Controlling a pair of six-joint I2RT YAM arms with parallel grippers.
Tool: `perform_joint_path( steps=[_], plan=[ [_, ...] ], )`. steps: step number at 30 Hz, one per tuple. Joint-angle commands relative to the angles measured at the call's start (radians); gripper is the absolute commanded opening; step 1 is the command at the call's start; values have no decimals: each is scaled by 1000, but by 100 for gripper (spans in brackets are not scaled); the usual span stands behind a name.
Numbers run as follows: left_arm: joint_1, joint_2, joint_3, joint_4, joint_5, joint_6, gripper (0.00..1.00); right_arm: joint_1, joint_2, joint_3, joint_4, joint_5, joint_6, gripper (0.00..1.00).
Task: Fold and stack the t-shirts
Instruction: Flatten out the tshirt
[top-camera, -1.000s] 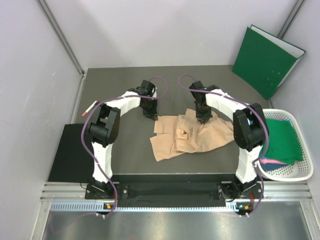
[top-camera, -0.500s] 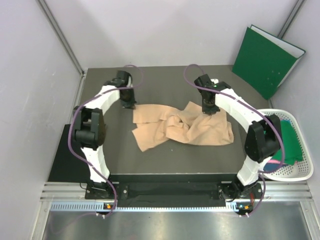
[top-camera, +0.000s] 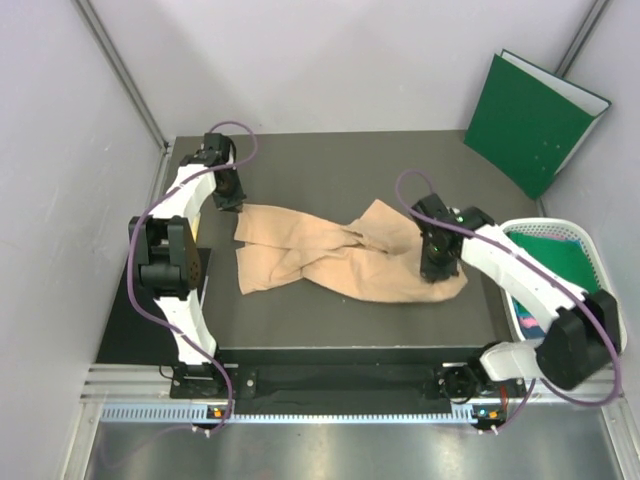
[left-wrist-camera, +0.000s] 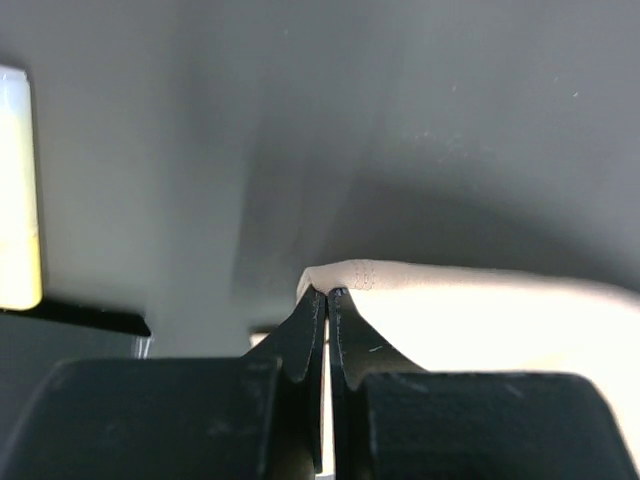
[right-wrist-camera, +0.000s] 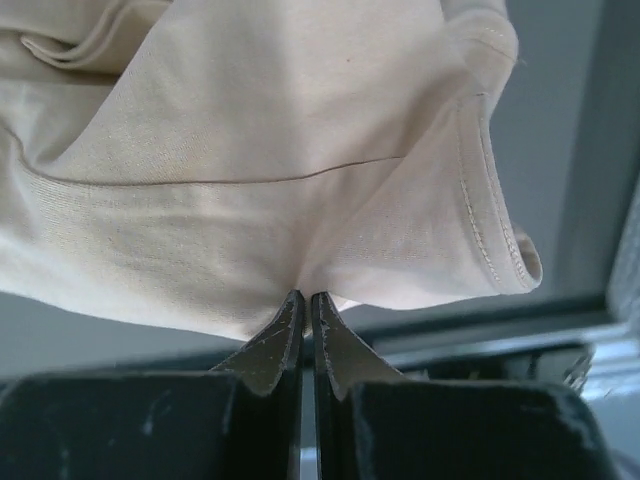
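Left claw (top-camera: 231, 203) was pinched shut on a hemmed corner of the peach t-shirt (top-camera: 340, 258). Right claw (top-camera: 432, 268) was clamped on the opposite edge. The shirt lay rumpled between them on the dark grey table (top-camera: 330, 165). Pale walls (top-camera: 300, 60) stood beyond. A white basket (top-camera: 545, 223) sat to the right claw's right.

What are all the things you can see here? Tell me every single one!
peach t-shirt: one, peach-beige, lying crumpled across the table.
green cloth: at least one, dark green, inside the basket.
basket: one, white, right of the table.
folder: one, dark green with white edges, leaning in the far right corner.
table: one, dark grey, in the middle.
left gripper: one, black, shut on the shirt's left end.
right gripper: one, black, shut on the shirt's right end.
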Motion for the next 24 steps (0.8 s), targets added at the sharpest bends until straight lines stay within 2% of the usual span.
perform_joint_path(
  steps=[1,2,3,4,5,6,7,8,11,15,16,20,24],
  plan=[
    [8,-16,72,-49,-78,0,0,37,-156,-124,-186,-180,170,0],
    [10,-15,87,-55,-84,2,0,40,-183,-157,-199,-221,181,0],
    [13,-10,93,-67,-87,5,0,52,-197,-165,-206,-238,186,5],
    [13,-10,99,-72,-95,6,0,61,-209,-152,-219,-247,184,18],
    [14,-5,112,-78,-96,6,0,69,-228,-132,-230,-231,183,38],
    [14,-4,116,-89,-95,6,0,83,-236,-106,-236,-218,170,74],
    [14,-5,121,-93,-86,9,0,86,-240,-34,-241,-201,157,93],
    [14,-7,120,-93,-81,8,0,89,-240,6,-241,-168,149,99],
    [14,-18,112,-99,-66,10,19,89,-204,140,-163,-93,75,100],
    [14,-33,81,-99,-49,14,38,84,-64,189,19,-79,-60,100],
    [14,-31,71,-98,-46,17,47,86,-24,210,93,-76,-80,99],
    [14,-50,41,-110,-50,25,52,84,245,309,191,-99,-167,100],
    [14,-70,6,-101,-41,26,52,83,413,405,251,-48,-235,98]
  ],
)
